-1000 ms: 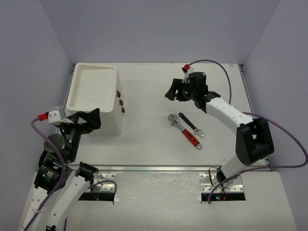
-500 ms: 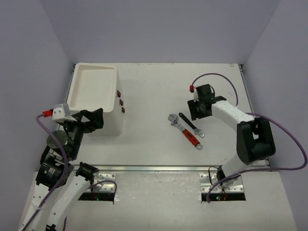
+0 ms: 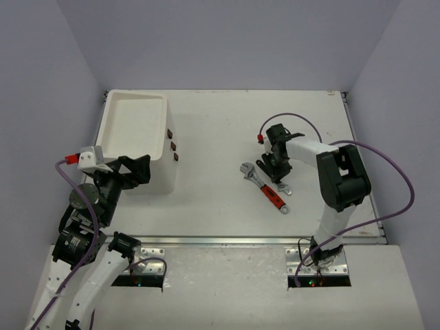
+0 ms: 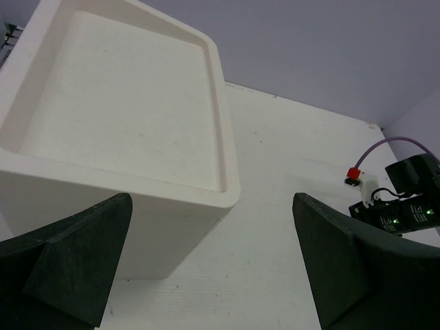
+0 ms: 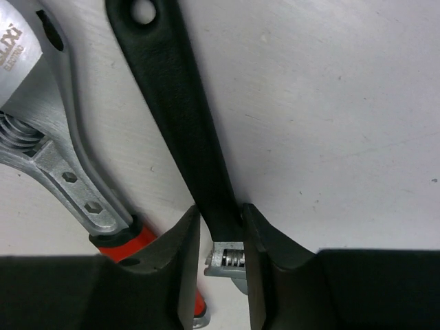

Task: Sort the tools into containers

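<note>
Two tools lie side by side right of the table's middle: a black wrench (image 3: pixel 282 185) and a red-handled adjustable wrench (image 3: pixel 265 188). My right gripper (image 3: pixel 273 168) is down on the table over the black wrench. In the right wrist view its fingers (image 5: pixel 187 237) are closing around the black wrench's handle (image 5: pixel 175 89) just above its silver head, but my right gripper (image 5: pixel 220 218) is not yet shut on it. The adjustable wrench (image 5: pixel 51 148) lies close to the left finger. My left gripper (image 4: pixel 213 275) hangs wide open and empty beside the white container (image 3: pixel 167 130), whose tray top (image 4: pixel 220 137) holds nothing.
Small dark-red knobs (image 3: pixel 172 145) mark the container's drawer side, facing the table's middle. The right arm's purple cable (image 3: pixel 385 165) loops over the table's right side. Walls close in the table at the back and on both sides.
My right gripper came down from the back of the table onto the two wrenches, and its jaws closed in around the black wrench's handle. The left arm barely moved.
</note>
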Available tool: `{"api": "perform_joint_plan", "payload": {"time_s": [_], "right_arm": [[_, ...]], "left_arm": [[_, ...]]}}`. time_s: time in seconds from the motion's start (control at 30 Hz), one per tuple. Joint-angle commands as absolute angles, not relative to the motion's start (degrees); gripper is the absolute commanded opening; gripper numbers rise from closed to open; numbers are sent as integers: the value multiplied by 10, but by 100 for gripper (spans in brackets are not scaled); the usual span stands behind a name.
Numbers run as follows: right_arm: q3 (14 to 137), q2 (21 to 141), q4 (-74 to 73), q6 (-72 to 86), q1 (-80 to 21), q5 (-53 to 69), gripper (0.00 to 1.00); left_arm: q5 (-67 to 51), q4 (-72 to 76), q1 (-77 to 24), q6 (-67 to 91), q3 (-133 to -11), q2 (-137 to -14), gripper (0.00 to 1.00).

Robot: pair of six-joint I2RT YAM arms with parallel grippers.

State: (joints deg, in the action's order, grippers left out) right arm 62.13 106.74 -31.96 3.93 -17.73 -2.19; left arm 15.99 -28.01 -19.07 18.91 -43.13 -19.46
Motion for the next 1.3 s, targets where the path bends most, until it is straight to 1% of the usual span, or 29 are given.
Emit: {"api": "perform_joint_plan", "payload": {"time_s": [0.0,0.1,0.23,0.27,0.3,0.37,0.63,0.8,0.97,1.03,1.2,1.27], "right_arm": [[604,1126,-292,39,-194,-63,26],[600,1122,-295,44,-194,-71,26],[603,1120,-300,46,-194,-65,9],[604,1119,-302,50,-194,-69,1],[604,1116,-302,51,-194,-72,0],[599,1101,-294,60,-194,-82,0],[539,956,-210,115,-181,-65,0],[488,901,-153,152,-149,-25,0],[463,880,-127,163,-144,-16,0],[454,867,-108,166,-144,-14,0],[419,788,-61,171,-145,-2,0],[416,749,-62,168,-145,25,0]], "left_arm": [[153,-251,-185,184,-438,-197,100],[152,-250,-185,184,-437,-199,100],[152,-250,-185,184,-437,-200,100],[152,-250,-185,184,-437,-200,100],[152,-250,-185,184,-437,-200,100],[152,-250,-185,184,-437,-198,100],[153,-252,-185,185,-438,-196,100],[153,-250,-185,186,-437,-189,100],[145,-249,-185,186,-437,-195,100],[133,-245,-185,185,-436,-202,100],[84,-237,-185,183,-440,-240,100],[60,-238,-185,184,-448,-263,100]]}}
